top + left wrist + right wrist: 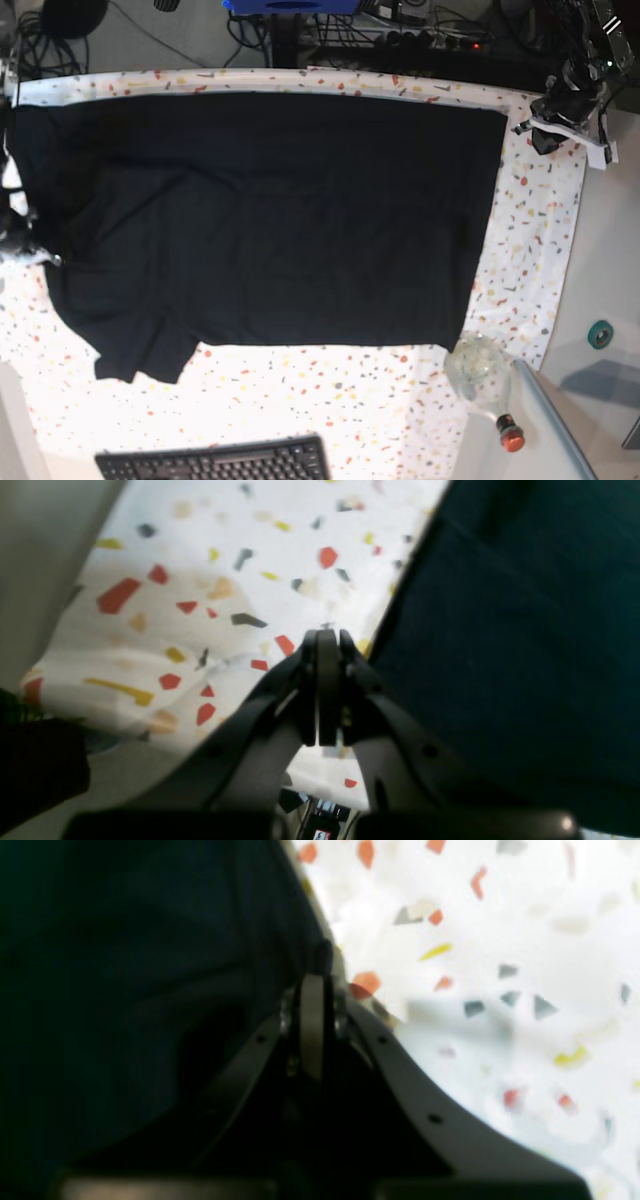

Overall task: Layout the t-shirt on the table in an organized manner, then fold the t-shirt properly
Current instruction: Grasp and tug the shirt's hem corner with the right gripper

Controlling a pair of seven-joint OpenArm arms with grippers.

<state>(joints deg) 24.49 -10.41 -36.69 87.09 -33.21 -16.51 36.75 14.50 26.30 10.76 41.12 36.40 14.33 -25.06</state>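
The black t-shirt (270,215) lies spread flat over most of the table (530,240), with one short sleeve (140,355) toward the front left. My right gripper (28,248) is at the shirt's left edge. In the right wrist view the right gripper (317,976) is shut, with a pinch of the dark t-shirt (150,965) edge at its tips. My left gripper (546,134) hovers off the shirt's far right corner. In the left wrist view the left gripper (327,636) is shut with nothing in it, over the speckled cloth just beside the t-shirt (510,645).
A black keyboard (215,462) lies at the front edge. A clear bottle with a red cap (485,375) lies at the front right corner, with a green tape roll (600,333) beyond the table's edge. Cables and equipment (400,25) line the back.
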